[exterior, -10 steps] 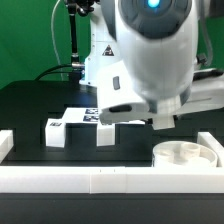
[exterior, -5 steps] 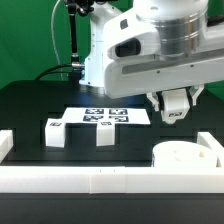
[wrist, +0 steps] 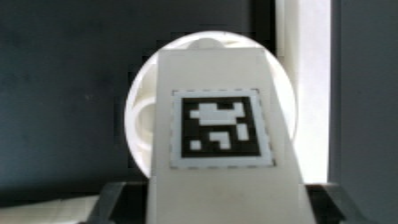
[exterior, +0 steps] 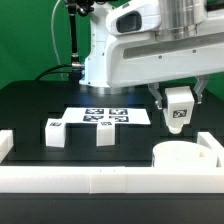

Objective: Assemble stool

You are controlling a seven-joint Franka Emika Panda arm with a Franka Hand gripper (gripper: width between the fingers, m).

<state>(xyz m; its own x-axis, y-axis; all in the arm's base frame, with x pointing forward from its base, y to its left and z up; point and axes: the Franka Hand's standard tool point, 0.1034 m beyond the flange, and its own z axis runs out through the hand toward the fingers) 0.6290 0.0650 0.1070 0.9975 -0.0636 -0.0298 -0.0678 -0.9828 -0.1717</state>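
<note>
My gripper is shut on a white stool leg with a black-and-white tag and holds it in the air above the round white seat disc at the exterior view's right. In the wrist view the held leg fills the middle, its tag facing the camera, with the seat disc showing behind it. Two more white legs stand on the black table: one at the exterior view's left and one beside it.
The marker board lies flat behind the two standing legs. A long white rail wall runs along the front, with raised ends at the left and right. The seat disc rests against the right corner.
The arm has risen and shifted to the exterior view's right, carrying the leg to above the seat disc. The two standing legs and the seat disc have not moved.
</note>
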